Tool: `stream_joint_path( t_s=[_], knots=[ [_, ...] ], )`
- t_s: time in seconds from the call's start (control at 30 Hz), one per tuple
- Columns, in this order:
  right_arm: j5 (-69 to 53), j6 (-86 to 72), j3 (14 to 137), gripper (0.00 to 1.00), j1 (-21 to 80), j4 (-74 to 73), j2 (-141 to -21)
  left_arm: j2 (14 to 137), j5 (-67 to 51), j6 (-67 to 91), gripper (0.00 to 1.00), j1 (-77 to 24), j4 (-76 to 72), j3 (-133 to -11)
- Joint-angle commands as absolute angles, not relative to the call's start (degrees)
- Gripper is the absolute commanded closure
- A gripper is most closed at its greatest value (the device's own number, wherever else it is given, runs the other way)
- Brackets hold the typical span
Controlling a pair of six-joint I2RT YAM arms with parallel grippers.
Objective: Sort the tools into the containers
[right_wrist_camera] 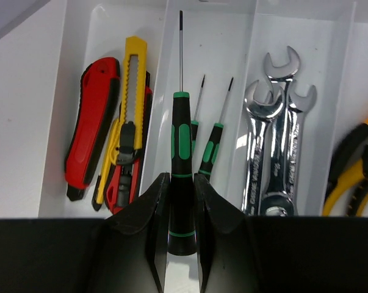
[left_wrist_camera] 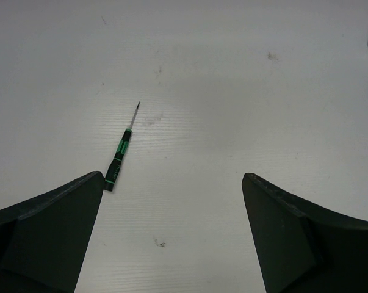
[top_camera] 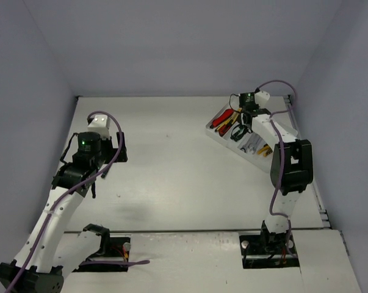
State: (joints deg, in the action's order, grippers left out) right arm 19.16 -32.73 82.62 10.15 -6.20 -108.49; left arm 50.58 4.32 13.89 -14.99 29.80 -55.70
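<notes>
Over the screwdriver compartment of the white tray (right_wrist_camera: 252,55), second from the left in the right wrist view, the right fingers (right_wrist_camera: 141,213) are clamped on the handle butt of a large black-green screwdriver (right_wrist_camera: 181,131). Its shaft points straight away from the fingers, parallel to the dividers and above two smaller screwdrivers (right_wrist_camera: 209,146) lying there, so lowering it and letting go looks like the whole of the coming move. Utility knives (right_wrist_camera: 110,134) fill the compartment on one side; wrenches (right_wrist_camera: 275,140) and then pliers (right_wrist_camera: 353,165) fill those on the other. Seen from above, the right arm is stretched toward the far right corner, wrist tipped down over the tray. The left fingers (left_wrist_camera: 55,226) gape wide and hold nothing above the tabletop (left_wrist_camera: 263,104). One small screwdriver (left_wrist_camera: 121,152) lies loose there, handle end just beside the left-hand finger, tip pointing away. The left arm, bent, is by far the nearer to it.
</notes>
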Motion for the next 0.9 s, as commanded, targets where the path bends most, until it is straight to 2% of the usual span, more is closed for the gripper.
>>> stream_joint_path(
  t_s=[0.0,0.03,0.1,0.17,0.27,0.37,0.57,0.73,0.87],
  knots=[
    [14.59,-32.70,88.13,0.87,9.20,-5.27,-112.24,51.03,4.68,13.41,0.06,-14.59,27.07,-56.25],
    [13.05,-32.83,88.51,0.83,8.94,-5.27,-112.95,51.26,4.52,13.23,0.06,-14.59,27.20,-56.25],
    [11.78,-33.31,89.31,0.63,8.33,-5.27,-114.27,51.52,4.95,12.62,0.06,-14.59,27.33,-56.21],
    [11.70,-33.07,89.31,0.53,8.26,-5.35,-114.19,51.75,5.52,12.17,0.06,-14.59,27.41,-56.00],
    [11.62,-31.88,88.29,0.44,8.26,-5.27,-111.82,52.11,4.84,10.08,0.06,-14.59,27.95,-55.71],
    [11.89,-29.83,85.10,0.41,8.26,-5.27,-107.79,51.59,5.27,8.25,0.06,-14.59,27.98,-55.01],
    [8.93,-24.38,75.03,0.43,8.79,-4.94,-93.08,53.37,7.71,1.99,0.06,-14.57,27.09,-53.24],
    [0.97,-22.92,63.34,0.45,9.45,-0.90,-80.86,60.34,8.36,-4.70,0.08,-13.84,26.05,-53.50],
    [-3.76,-22.97,52.93,0.45,10.77,4.18,-72.41,70.37,3.98,-4.75,0.15,-8.74,25.73,-56.62]
  ],
)
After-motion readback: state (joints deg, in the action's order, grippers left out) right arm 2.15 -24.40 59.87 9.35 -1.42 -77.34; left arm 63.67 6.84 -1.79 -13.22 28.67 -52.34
